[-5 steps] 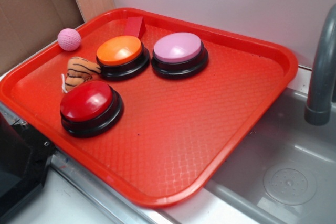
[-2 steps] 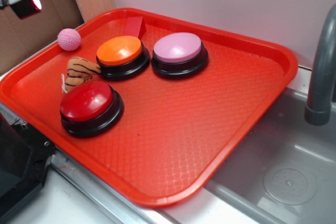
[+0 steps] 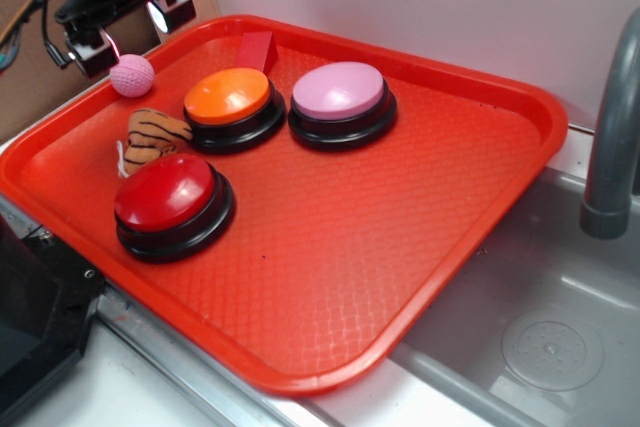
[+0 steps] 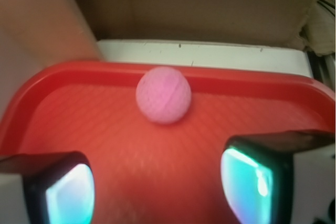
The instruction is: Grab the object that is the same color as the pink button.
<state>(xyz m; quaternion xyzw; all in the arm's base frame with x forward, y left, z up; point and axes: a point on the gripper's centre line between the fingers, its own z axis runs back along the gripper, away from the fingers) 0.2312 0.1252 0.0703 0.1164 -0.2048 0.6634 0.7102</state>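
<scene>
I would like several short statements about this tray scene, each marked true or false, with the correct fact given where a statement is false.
1. The pink ball lies against the tray's rim. True.
2. The pincer is shut on the pink ball. False: its fingers are apart and the ball sits beyond them, not held.
3. The striped plush toy lies between the orange button and the pink button. False: it lies left of the orange button, above the red button.
4. The pink button stands beside the orange button on the tray. True.
5. The red button sits in the sink. False: it stands on the tray.
</scene>
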